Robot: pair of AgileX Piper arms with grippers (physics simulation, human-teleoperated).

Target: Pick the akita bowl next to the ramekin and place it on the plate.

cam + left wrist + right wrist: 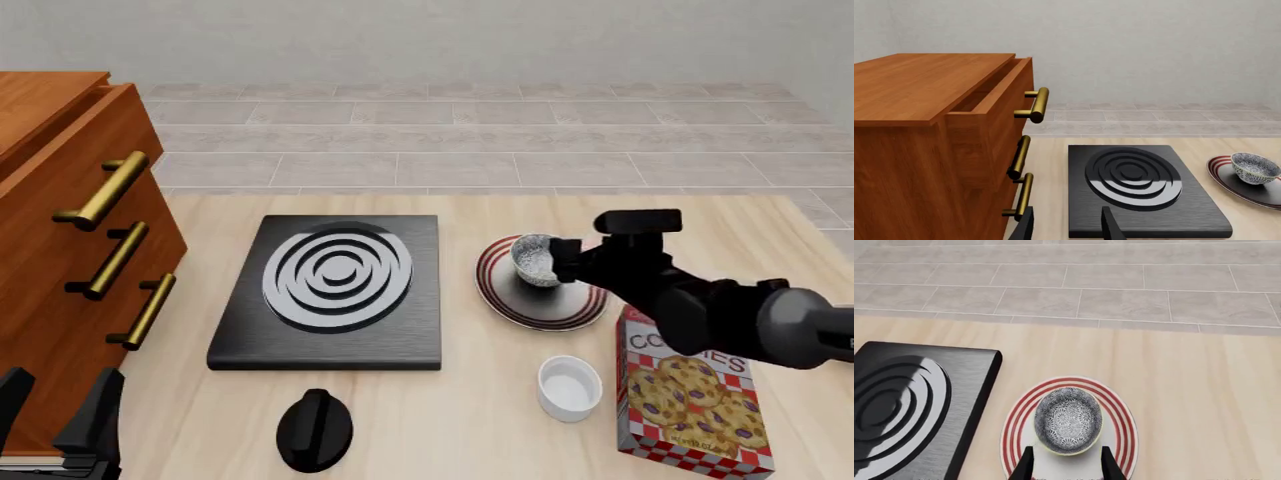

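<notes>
The akita bowl (pixel 537 257) (pixel 1069 426), speckled black and white, sits on the red-ringed plate (pixel 534 312) (pixel 1121 420), toward its far side. My right gripper (pixel 567 264) (pixel 1069 466) is just to the right of the bowl, its fingers spread wide to either side of the near rim; I see no contact. The plain white ramekin (pixel 570 387) stands on the table nearer me than the plate. My left gripper (pixel 56 405) (pixel 1067 226) hangs open and empty at the front left, beside the cabinet. The left wrist view also shows the bowl (pixel 1254 167) on the plate (pixel 1227 175).
A black square burner (pixel 334 285) with white spiral rings lies left of the plate. A wooden drawer cabinet (pixel 67 250) with brass handles fills the left edge, its top drawer slightly open. A cookie box (pixel 687 395) lies at the front right. A dark round object (pixel 315 428) sits in front of the burner.
</notes>
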